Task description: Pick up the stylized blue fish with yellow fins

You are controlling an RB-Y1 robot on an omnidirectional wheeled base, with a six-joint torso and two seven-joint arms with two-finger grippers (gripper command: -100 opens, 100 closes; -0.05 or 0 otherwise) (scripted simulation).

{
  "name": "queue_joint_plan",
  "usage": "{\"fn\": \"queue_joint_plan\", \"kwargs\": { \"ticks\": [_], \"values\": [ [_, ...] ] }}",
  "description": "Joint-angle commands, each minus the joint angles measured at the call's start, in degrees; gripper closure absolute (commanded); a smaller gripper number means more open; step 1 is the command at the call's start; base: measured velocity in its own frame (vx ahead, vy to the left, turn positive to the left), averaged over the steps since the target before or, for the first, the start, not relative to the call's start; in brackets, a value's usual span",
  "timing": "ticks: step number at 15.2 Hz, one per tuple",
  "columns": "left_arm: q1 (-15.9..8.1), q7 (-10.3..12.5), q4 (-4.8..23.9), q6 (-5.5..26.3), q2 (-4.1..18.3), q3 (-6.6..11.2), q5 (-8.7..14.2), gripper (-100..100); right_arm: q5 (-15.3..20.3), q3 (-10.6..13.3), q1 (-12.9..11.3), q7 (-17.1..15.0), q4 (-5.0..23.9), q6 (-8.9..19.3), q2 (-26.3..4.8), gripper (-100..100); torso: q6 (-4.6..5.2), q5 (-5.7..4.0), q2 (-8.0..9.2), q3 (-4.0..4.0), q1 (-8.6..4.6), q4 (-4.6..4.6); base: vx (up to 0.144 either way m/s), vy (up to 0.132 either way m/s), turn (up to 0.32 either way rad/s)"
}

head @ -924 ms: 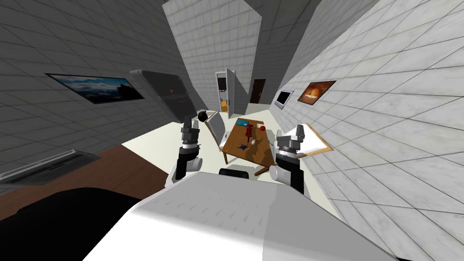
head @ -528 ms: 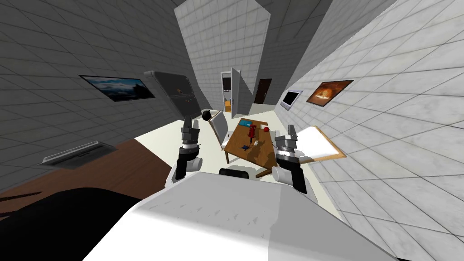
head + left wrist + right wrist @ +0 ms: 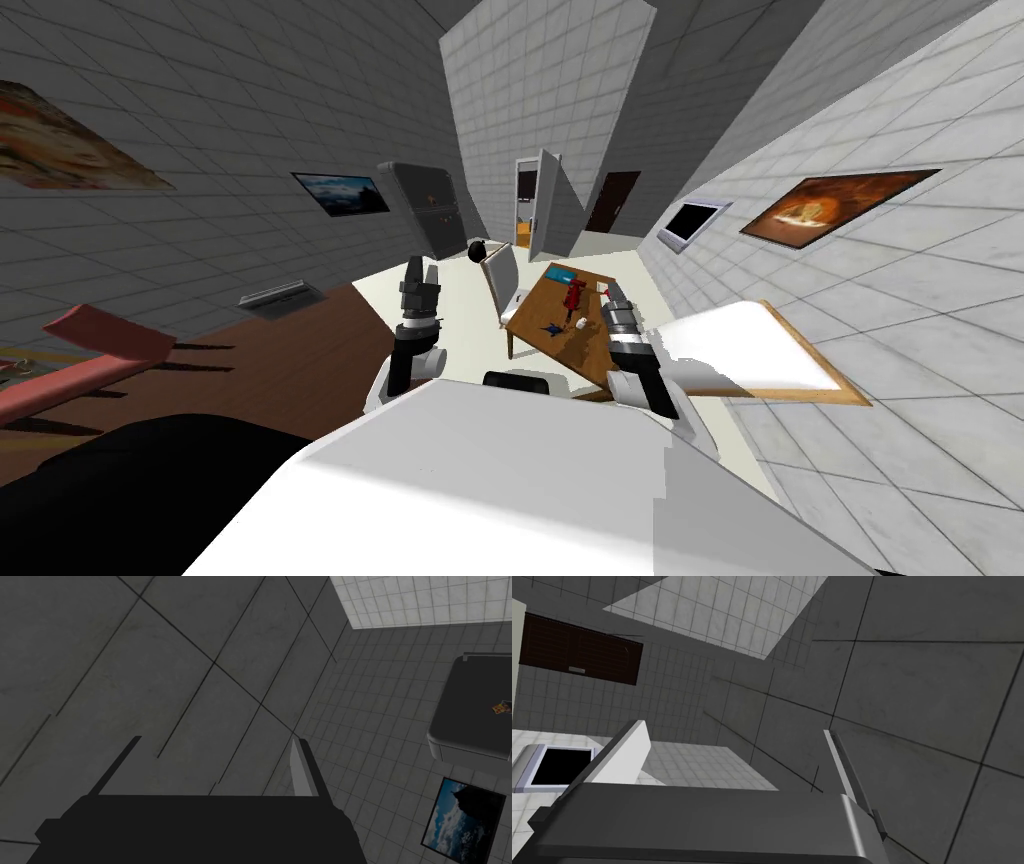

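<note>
Small dark-blue fish [image 3: 551,329] lies flat on the brown wooden bench [image 3: 538,306], near its front and just beside a red upright piece [image 3: 573,295]. A flat teal slab [image 3: 558,273] sits at the far end. Left jaws are raised, spread wide, gripping nothing. Right jaws, seen against the bench's right edge, are equally wide and empty.

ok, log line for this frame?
stage: pre-grasp | blue fish: on wooden table, untouched | left gripper: open, raised | right gripper: open, raised
</note>
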Motion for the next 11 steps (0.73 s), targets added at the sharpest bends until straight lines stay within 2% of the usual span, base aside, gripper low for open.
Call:
{"fn": "queue_joint_plan", "kwargs": {
  "ticks": [1,2,3,4,5,6,7,8,11],
  "values": [
    [0.0,0.0,0.0,0.0,0.0,0.00,0.0,0,2.9,0.6,0.3,1.5,1.4,1.7,-1.9,-100,0.00,0.00,0.00,0.00,0.00,0.00,-0.026,-0.013,0.316],
    [0.0,0.0,0.0,0.0,0.0,0.00,0.0,0,3.1,0.6,0.3,1.5,1.4,1.7,-1.9,-100,-0.02,0.00,0.00,0.00,-0.01,0.00,-0.023,-0.012,0.256],
    [0.0,0.0,0.0,0.0,0.0,0.00,0.0,0,5.0,0.8,0.5,2.4,2.4,3.0,-3.4,-100,0.01,0.00,-0.01,0.00,0.00,0.00,-0.024,-0.006,0.328],
    [0.0,0.0,0.0,0.0,0.0,0.00,0.0,0,5.0,0.8,0.5,2.4,2.4,3.0,-3.4,-100,-0.02,0.00,-0.01,0.00,0.01,0.00,-0.023,-0.008,0.280],
    [0.0,0.0,0.0,0.0,0.0,0.00,0.0,0,7.0,1.1,0.7,3.2,3.4,4.3,-4.9,-100,0.01,0.00,-0.01,-0.01,0.01,0.00,-0.023,-0.006,0.332],
    [0.0,0.0,0.0,0.0,0.0,0.00,0.0,0,7.0,1.1,0.7,3.2,3.4,4.3,-4.9,-100,-0.01,0.00,-0.01,-0.01,0.01,0.00,-0.023,-0.008,0.309],
    [0.0,0.0,0.0,0.0,0.0,0.00,0.0,0,9.1,1.5,0.9,4.0,4.6,5.6,-6.4,-100,0.00,0.00,-0.01,-0.01,0.01,0.00,-0.028,-0.006,0.382],
    [0.0,0.0,0.0,0.0,0.0,0.00,0.0,0,9.1,1.5,0.9,4.0,4.6,5.6,-6.4,-100,-0.03,0.00,-0.01,-0.01,0.00,0.00,-0.025,-0.011,0.302],
    [0.0,0.0,0.0,0.0,0.0,0.00,0.0,0,13.2,2.3,1.7,5.4,7.2,8.1,-9.5,-100,0.01,0.00,-0.02,-0.01,0.00,0.00,-0.023,-0.008,0.338]
  ]
}}
